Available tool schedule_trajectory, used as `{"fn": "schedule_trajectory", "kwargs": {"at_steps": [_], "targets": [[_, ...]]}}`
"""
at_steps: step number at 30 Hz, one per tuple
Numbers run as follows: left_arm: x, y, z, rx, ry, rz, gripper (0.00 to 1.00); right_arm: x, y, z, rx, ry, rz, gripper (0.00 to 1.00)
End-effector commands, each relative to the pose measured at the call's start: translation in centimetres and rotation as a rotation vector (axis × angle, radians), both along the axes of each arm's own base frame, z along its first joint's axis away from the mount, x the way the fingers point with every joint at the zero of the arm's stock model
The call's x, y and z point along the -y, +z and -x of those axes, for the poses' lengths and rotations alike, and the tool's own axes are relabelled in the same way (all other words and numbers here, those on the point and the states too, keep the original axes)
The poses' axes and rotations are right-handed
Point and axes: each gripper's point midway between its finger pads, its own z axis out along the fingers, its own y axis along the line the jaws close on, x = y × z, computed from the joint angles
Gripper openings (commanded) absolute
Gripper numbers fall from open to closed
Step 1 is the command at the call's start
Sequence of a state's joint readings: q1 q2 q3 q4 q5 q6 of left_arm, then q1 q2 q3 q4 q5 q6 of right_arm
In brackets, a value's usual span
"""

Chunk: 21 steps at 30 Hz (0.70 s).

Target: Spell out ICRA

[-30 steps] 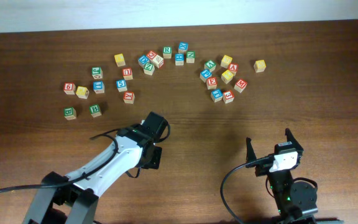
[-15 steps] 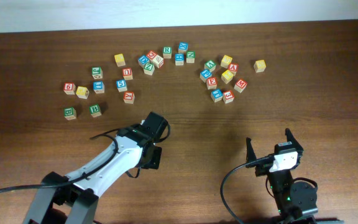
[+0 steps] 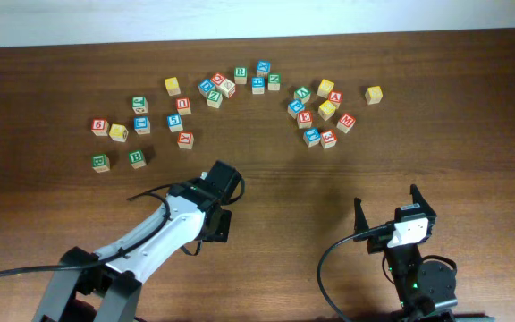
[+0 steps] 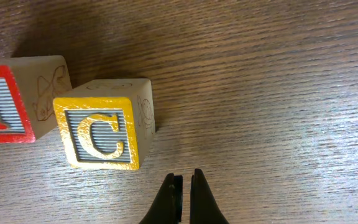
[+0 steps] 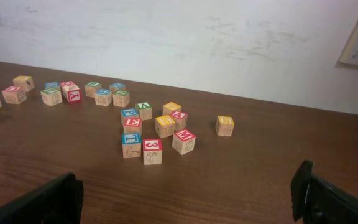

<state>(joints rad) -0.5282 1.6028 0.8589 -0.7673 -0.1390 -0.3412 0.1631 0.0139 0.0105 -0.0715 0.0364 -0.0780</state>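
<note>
The dark wooden table [image 3: 472, 134] carries letter blocks [image 3: 320, 114] strewn along its far edge. Toward the front edge the left gripper [image 4: 182, 191] hangs empty, pinched closed, just beside the C block [image 4: 101, 132], which seems to touch the I block [image 4: 8, 99], cut off by the frame. The right gripper [image 3: 387, 213] gapes wide. Blocks look light, rigid, smooth: pinch opposite flat faces. Overhead, the left arm [image 3: 159, 228] hides both placed letters
</note>
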Motion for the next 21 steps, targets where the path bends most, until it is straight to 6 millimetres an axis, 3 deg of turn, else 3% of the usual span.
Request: {"fn": "schedule_trajectory", "kwargs": {"at_steps": [1, 21], "targets": [[-0.32, -0.26, 0.13, -0.003, 0.014, -0.018, 0.00, 0.19, -0.26, 0.00, -0.006, -0.009, -0.011, 0.98], [-0.42, -0.26, 0.26, -0.006, 0.037, -0.019, 0.00, 0.19, -0.26, 0.00, -0.006, -0.009, -0.011, 0.98]]}}
